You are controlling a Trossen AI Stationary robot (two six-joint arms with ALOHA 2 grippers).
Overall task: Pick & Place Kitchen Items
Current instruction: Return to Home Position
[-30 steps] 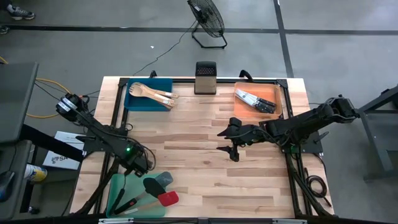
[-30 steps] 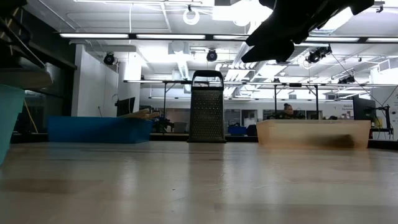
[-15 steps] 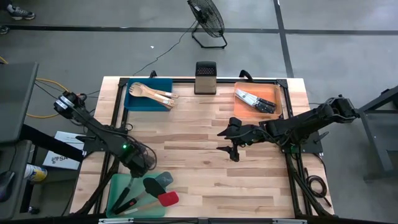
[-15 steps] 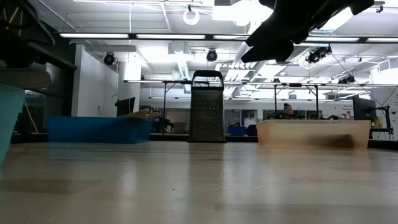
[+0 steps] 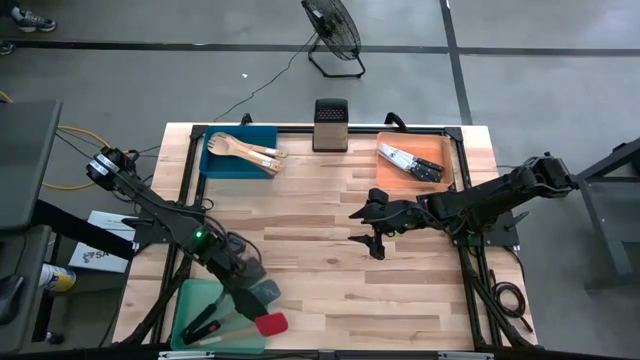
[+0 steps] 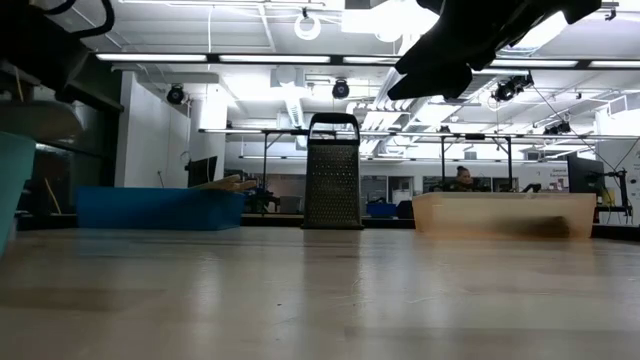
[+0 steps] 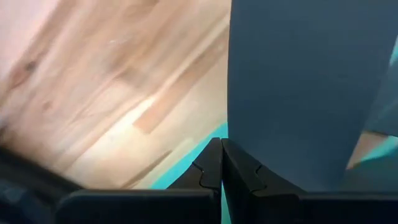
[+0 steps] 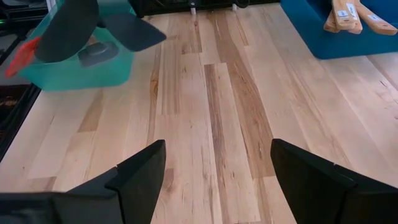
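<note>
At the near left, the green tray [image 5: 192, 300] holds a grey spatula [image 5: 267, 290], a red spatula [image 5: 271, 322] and a black-handled one [image 5: 205, 325]. My left gripper [image 5: 243, 284] hangs over the tray pointing steeply down. It is shut [image 7: 222, 163], and the grey blade [image 7: 298, 87] lies just beyond its fingers. I cannot tell whether it touches the blade. My right gripper [image 5: 363, 228] stays open [image 8: 217, 168] above the table's middle, holding nothing. Wooden utensils [image 5: 250, 150] lie in the blue tray [image 5: 225, 163] and knives [image 5: 410, 160] in the orange tray [image 5: 440, 150].
An upright metal box grater [image 5: 330, 125] stands at the far edge between the blue and orange trays. Bare wooden tabletop [image 5: 320, 280] stretches across the middle and near right. A floor fan [image 5: 333, 30] stands beyond the table.
My left gripper has moved toward the table's near-right, over the green tray. It has risen a little and rolled at the wrist, staying shut. The black spatula head still shows just beyond it. The right arm has kept still.
</note>
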